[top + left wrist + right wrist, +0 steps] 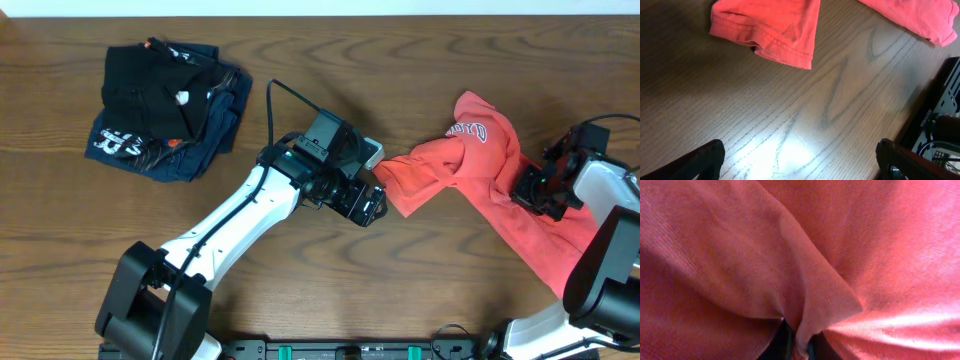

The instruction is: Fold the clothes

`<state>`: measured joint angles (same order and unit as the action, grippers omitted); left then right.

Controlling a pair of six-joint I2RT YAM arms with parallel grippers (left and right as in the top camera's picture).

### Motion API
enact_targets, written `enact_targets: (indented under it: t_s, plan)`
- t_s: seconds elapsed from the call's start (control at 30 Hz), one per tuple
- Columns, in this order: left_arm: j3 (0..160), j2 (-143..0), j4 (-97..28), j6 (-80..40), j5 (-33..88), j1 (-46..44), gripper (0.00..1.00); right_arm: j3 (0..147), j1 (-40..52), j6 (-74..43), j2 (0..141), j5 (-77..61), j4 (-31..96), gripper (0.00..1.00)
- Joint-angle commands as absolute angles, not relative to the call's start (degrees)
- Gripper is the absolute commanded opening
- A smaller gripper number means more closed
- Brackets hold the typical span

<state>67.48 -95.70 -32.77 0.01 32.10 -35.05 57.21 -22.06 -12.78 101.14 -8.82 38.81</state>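
Dark wood-grain table point(400, 290), left fingers point(705, 160) spread above it, right fingers point(777, 347) pinching coral T-shirt point(480, 160)

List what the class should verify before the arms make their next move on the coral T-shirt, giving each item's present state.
1. Right gripper shut on coral T-shirt: ok, a fold is pinched.
2. Left gripper open, empty: ok.
3. Left gripper over sleeve hem: not ok, over bare table.
4. Shirt flat: not ok, bunched.
5. Layers pinched: cannot tell.
6. Dark folded pile apart from shirt: ok.
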Motion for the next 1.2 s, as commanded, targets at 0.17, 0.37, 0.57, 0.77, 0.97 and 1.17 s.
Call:
enact_targets:
  t_s: [0.17,0.37,0.57,0.77,0.97,1.17]
  plan:
    - [68.47,-95.61,-32.14,0.38,31.44,-35.24,0.98,62.02,-22.22,-12.62,90.50,-8.84,43.11,0.35]
    - [68.47,-95.61,-31.86,0.36,31.44,-35.22,0.98,61.47,-22.09,-12.67,89.14,-8.82,43.00,0.57]
    - [68.47,-95.61,-32.21,0.36,31.46,-35.22,0.98,56.49,-22.11,-13.96,91.90,-7.66,39.00,0.58]
    - [68.47,-95.61,-32.32,0.36,31.46,-35.22,0.98,51.42,-22.22,-14.83,96.12,-7.51,31.90,0.50]
    - [68.47,-95.61,-32.97,0.38,31.44,-35.22,0.98,53.19,-22.39,-14.96,94.54,-7.53,32.40,0.06]
    - [68.47,-95.64,-32.86,0.40,30.13,-35.22,0.98,56.90,-22.48,-14.74,87.13,-7.53,36.10,0.06]
